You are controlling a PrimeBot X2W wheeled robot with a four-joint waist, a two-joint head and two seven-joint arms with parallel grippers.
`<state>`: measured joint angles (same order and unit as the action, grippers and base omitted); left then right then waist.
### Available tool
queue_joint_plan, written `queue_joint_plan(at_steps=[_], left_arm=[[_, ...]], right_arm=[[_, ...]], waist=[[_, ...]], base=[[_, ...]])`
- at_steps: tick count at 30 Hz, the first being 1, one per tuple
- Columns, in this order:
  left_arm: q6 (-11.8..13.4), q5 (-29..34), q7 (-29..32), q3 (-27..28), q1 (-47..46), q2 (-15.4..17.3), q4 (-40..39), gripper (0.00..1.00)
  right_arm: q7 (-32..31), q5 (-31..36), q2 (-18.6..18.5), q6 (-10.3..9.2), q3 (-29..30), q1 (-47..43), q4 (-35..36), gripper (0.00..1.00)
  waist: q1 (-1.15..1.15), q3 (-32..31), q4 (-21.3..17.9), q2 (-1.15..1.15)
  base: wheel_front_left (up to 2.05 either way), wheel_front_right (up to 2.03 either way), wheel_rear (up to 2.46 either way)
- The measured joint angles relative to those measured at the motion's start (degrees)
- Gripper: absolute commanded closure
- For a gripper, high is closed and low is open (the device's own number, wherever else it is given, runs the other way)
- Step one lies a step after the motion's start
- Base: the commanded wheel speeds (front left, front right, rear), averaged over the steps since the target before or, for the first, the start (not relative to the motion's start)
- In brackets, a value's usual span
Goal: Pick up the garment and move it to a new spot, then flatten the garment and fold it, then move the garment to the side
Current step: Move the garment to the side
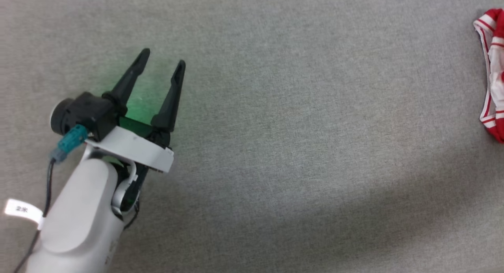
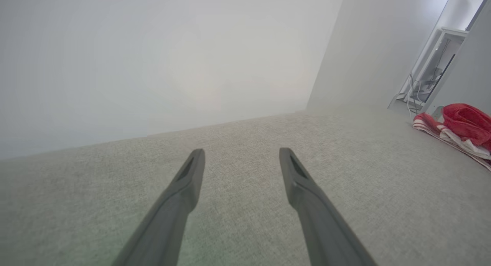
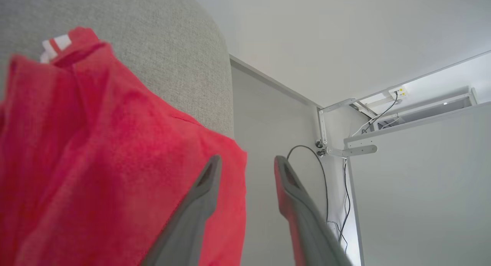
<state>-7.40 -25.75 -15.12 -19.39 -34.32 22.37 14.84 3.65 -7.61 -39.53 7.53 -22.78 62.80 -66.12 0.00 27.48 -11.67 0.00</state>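
The garment lies bunched at the far right edge of the grey fabric surface, red with white, red-striped trim. In the left wrist view the garment is a red and white heap far to the right. My left gripper hovers open over bare surface at the left, well apart from it, with nothing between its fingers. In the right wrist view the red cloth hangs close on the left, its edge reaching just into the gap of my right gripper, whose fingers stand apart.
The grey surface spreads wide between my left gripper and the garment. A white wall rises behind it. A white rack with cables stands at the far right, and a white bracket with a black cable shows past the right fingers.
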Motion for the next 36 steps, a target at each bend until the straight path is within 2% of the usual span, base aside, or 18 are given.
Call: queue_joint_plan(at_steps=[3, 12, 20, 26, 31, 36], left_arm=[[0.0, 0.0, 0.0, 0.6, 1.1, -0.4, -0.2, 0.0], [0.0, 0.1, 0.0, 3.7, 6.0, -1.8, -0.6, 0.0], [0.0, 0.3, 0.0, 6.6, 11.9, -2.6, -0.6, 0.0], [0.0, 0.6, 0.0, 9.1, 17.3, -2.9, -0.6, 0.0], [0.0, 0.6, 0.0, 11.5, 21.8, -3.0, -0.8, 0.0], [0.2, 0.7, 0.0, 13.7, 26.8, -2.9, -1.0, 0.0]], right_arm=[[1.4, 0.6, 0.5, 0.0, 0.6, 0.0, -0.9, 0.0], [6.5, -1.7, 4.6, 0.0, 4.1, -1.1, -3.0, 0.0], [9.8, -5.1, 9.0, 0.0, 4.1, -6.6, -2.1, 0.0], [11.1, -9.4, 11.8, 0.0, 2.8, -12.7, 2.8, 0.0], [11.3, -12.7, 12.4, 0.0, 1.9, -18.7, 8.0, 0.0], [11.3, -15.5, 12.8, 0.0, 3.3, -25.8, 15.6, 0.0]], waist=[[0.0, -1.2, 0.6, 0.0], [0.0, -6.3, 2.6, 0.0], [0.0, -12.3, 4.8, 0.0], [0.0, -17.0, 6.8, 0.0], [0.0, -20.5, 8.7, 0.0], [0.0, -23.7, 10.7, 0.0]], base=[[0.0, 0.0, 0.0], [0.0, 0.0, 0.0], [0.0, 0.0, 0.0], [0.0, 0.0, 0.0], [0.0, 0.0, 0.0], [0.0, 0.0, 0.0]])
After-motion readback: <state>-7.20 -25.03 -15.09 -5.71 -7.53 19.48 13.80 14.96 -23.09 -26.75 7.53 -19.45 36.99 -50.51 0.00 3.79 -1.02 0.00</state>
